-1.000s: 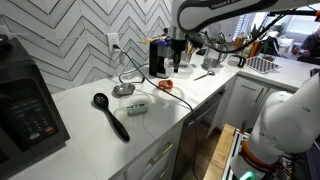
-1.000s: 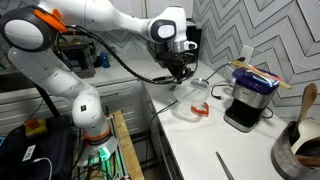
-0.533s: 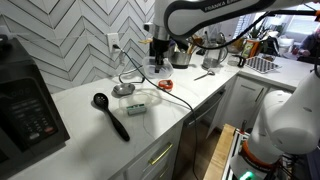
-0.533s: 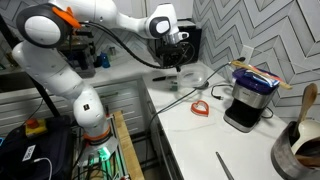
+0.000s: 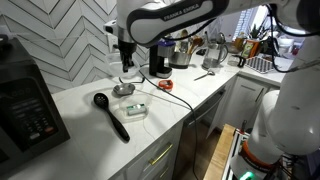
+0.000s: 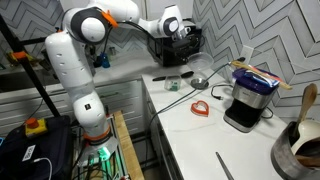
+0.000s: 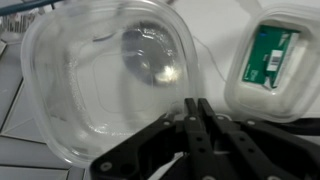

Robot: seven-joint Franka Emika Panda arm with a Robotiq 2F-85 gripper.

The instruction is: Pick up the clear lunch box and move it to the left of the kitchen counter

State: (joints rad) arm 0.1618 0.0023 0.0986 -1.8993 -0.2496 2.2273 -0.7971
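Observation:
My gripper (image 7: 196, 108) is shut on the rim of the clear lunch box (image 7: 100, 80), a rounded see-through plastic tub. In both exterior views the gripper (image 5: 125, 64) (image 6: 184, 57) holds the box (image 5: 126, 75) (image 6: 190, 70) well above the white kitchen counter (image 5: 80, 125) (image 6: 200, 140), close to the zigzag-tiled wall. A small round grey object (image 5: 122, 90) lies under the box and shows through its base in the wrist view.
A clear plastic tub with a green and white packet inside lies beside the box. A black ladle (image 5: 110, 115) and a black microwave (image 5: 25, 110) lie further along. A coffee maker (image 5: 158, 55) (image 6: 250, 100) and a red object (image 6: 200, 108) stand on the other side.
The arm has carried the clear lunch box along the counter, away from the coffee maker and towards the microwave end. The gripper stayed shut on it.

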